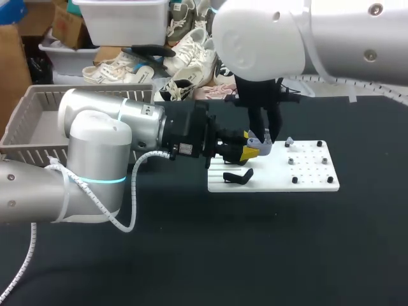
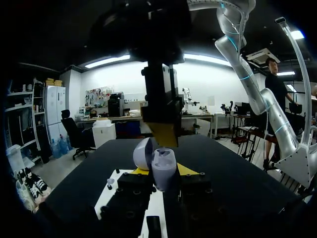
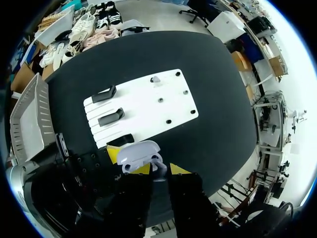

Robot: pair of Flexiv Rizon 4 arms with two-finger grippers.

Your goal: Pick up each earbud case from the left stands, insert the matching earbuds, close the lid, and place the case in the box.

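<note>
Since the left hand (image 1: 250,152) is clamped on the open earbud case (image 2: 163,166), the right hand (image 3: 161,169), whose grip I cannot tell, should descend squarely over it, gently.

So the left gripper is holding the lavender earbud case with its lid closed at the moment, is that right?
Not quite: the lid is open, not closed. The left wrist view shows the left gripper holding the lavender earbud case with its lid tipped back.
</note>
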